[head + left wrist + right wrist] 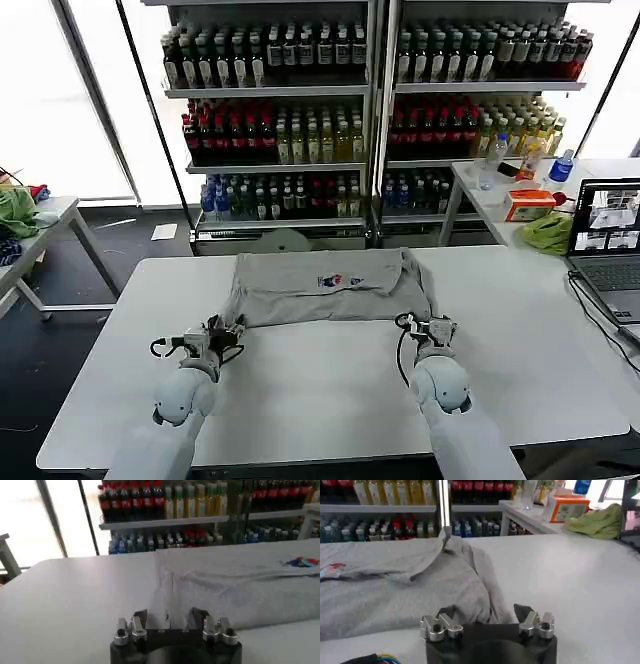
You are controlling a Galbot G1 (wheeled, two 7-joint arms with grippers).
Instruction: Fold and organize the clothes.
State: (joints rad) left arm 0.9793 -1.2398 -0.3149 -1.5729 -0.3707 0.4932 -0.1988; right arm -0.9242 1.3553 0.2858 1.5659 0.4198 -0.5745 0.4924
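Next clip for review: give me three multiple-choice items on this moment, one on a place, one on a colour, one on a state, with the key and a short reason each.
1. Where does the grey T-shirt lie?
A. On the white table
B. On a shelf
C. On the laptop

2. What colour is the cloth beside the laptop?
A. Red
B. Lime green
C. Black

3. How are the left hand and right hand?
A. Both lifting the shirt
B. Both open at the shirt's near edge
C. One on the laptop

A: shirt lies flat on the tabletop. B: cloth is lime green. B: fingers spread at the hem.

My left hand (222, 335) and right hand (428, 325) sit by the near corners of the grey T-shirt (325, 287) (small colourful print) on the white tabletop (320, 390).
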